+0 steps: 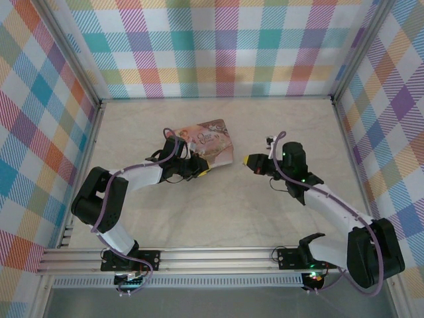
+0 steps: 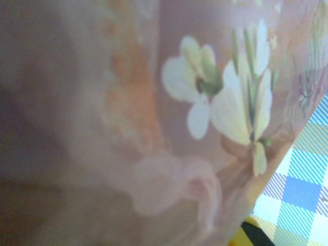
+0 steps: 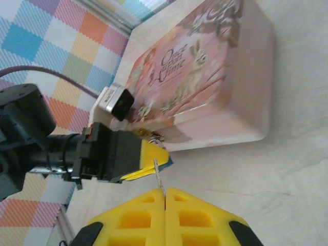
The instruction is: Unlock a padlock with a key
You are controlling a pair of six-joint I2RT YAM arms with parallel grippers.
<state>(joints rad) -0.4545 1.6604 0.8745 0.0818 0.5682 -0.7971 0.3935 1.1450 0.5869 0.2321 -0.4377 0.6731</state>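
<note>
Right gripper (image 3: 165, 197) is closed, its two yellow fingers pressed together on the key (image 3: 159, 177), a thin metal sliver that sticks out from between the tips. Seen from the right wrist, the key's free end points toward the near long edge of the pink tin box (image 3: 215, 77) and stops just short of the other gripper's tip. From above, this gripper (image 1: 250, 161) hangs just beside the tin box (image 1: 215, 142), off its right-hand short side, apart from it.

Left gripper (image 3: 154, 158) sits against the same near edge of the tin box, with its tips near the middle of that edge. Its yellow fingers are clamped on the padlock (image 3: 166, 162), of which a bluish edge shows at the fingertips, with a small bit of metal just above it, next to the box wall. From above, the left gripper (image 1: 202, 171) touches or nearly touches the lower edge of the box; I cannot tell which.

The left wrist camera is so close to the tin box (image 2: 205, 102) that its white flower print is blurred.

The box lies flat on the pale table (image 1: 232, 212).
</note>
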